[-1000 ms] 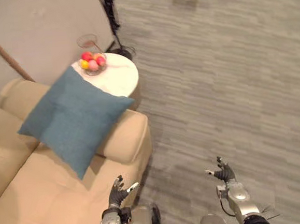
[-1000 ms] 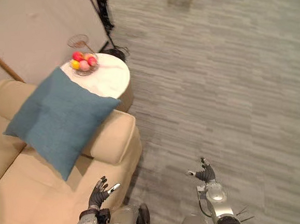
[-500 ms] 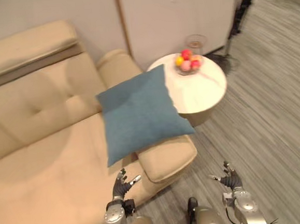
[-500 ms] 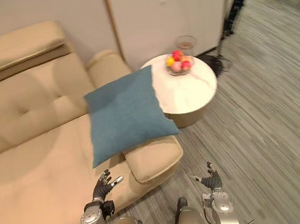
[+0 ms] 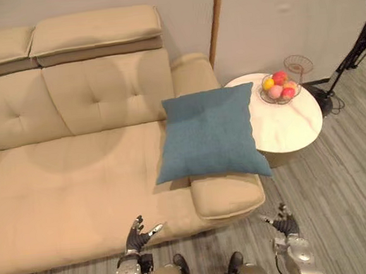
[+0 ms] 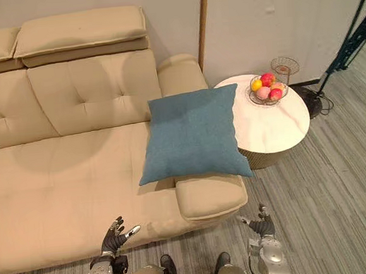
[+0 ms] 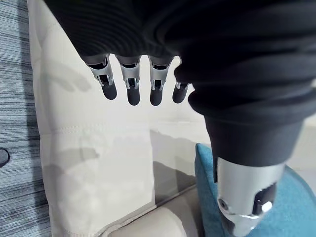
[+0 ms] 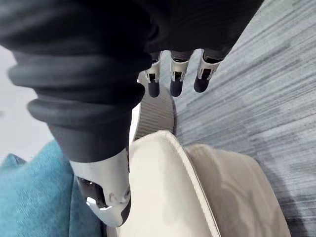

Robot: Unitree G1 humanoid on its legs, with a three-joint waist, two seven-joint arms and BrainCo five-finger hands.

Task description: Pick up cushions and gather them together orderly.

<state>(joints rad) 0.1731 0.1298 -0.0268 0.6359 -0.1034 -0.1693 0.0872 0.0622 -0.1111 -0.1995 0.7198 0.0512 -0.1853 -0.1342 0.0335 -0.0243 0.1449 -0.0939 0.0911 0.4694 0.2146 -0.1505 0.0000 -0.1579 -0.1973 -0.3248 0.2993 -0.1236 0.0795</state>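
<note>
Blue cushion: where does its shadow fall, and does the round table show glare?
Left eye view: the blue cushion throws a narrow shadow on the sofa seat under its lower left corner; the round table top shows no strong glare. Left wrist view: a grey shadow lies beside the cushion.

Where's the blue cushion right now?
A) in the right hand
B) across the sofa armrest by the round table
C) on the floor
B: the blue cushion lies across the sofa armrest beside the round table, and the left hand and right hand are open and empty.
</note>
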